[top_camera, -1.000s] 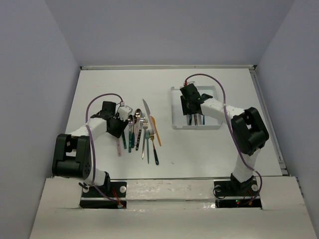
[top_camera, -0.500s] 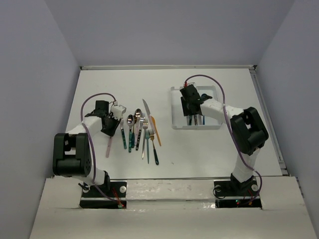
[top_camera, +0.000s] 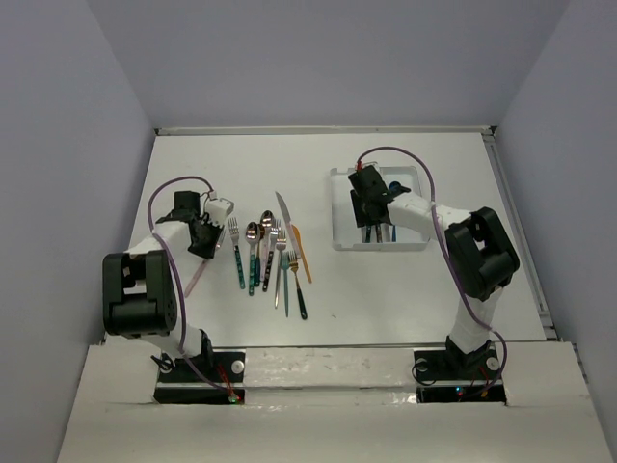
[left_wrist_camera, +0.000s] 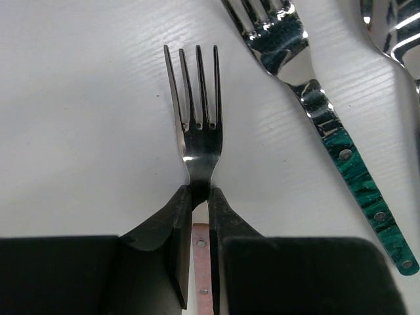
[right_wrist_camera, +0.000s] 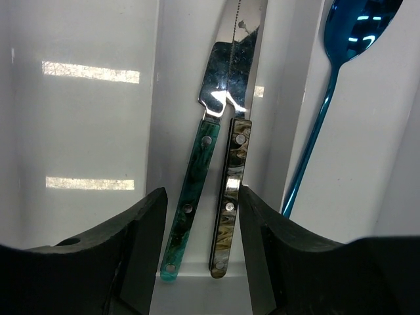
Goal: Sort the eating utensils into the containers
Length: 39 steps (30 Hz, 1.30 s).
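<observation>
Pink-handled fork (left_wrist_camera: pixel 198 131) is pinched at the neck by the left gripper (left_wrist_camera: pixel 200 197). Both pads are tight against the metal and the pink handle runs back between the fingers. Tines point away from the wrist cam. I can't tell whether it's off the table (top_camera: pixel 405 289) or resting on it.

A teal-handled fork (left_wrist_camera: pixel 341 164) lies just to its right, not touching, tines the same way. From the top, the left gripper (top_camera: pixel 204 236) sits at the left edge of the row of utensils (top_camera: pixel 275 256) lying mid-table. The left arm is folded tight: elbow low near its base, forearm running up and away, wrist bent in toward the row.

The tray (top_camera: pixel 339 207) is far right of the row, well apart. Its middle compartment holds a teal-handled knife (right_wrist_camera: pixel 193 190) and a dark-handled knife (right_wrist_camera: pixel 231 184), side by side with blades overlapping. A blue spoon (right_wrist_camera: pixel 325 111) lies in the next compartment to the right in the wrist view.

The right gripper (right_wrist_camera: pixel 200 197) hangs over the knife handles with fingers spread and nothing in them. The right arm has its elbow out right and its forearm angled left and away over the tray, gripper (top_camera: pixel 371 207) pointing down.
</observation>
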Each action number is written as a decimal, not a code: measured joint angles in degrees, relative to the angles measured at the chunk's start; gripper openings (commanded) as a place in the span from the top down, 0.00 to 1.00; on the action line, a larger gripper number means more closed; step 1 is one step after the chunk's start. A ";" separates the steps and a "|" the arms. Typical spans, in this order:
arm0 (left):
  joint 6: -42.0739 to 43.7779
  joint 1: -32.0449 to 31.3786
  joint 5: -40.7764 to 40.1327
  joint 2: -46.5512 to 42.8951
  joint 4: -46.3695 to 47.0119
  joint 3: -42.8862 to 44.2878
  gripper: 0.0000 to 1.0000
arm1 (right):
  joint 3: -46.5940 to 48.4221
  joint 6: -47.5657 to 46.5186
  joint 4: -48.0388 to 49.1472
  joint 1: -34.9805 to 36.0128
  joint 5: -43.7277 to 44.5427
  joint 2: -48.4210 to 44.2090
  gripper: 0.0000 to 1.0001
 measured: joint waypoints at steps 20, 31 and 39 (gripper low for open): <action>-20.63 0.79 4.55 -22.67 7.69 15.56 1.00 | 7.45 -2.01 22.23 9.81 -31.30 -11.04 0.27; -29.75 -0.52 10.43 -24.30 10.43 13.88 1.00 | 26.67 7.96 37.03 18.10 -45.29 8.94 0.30; -33.09 -1.46 12.68 -24.50 12.72 12.28 1.00 | 29.20 12.35 39.43 20.02 -45.42 15.67 0.35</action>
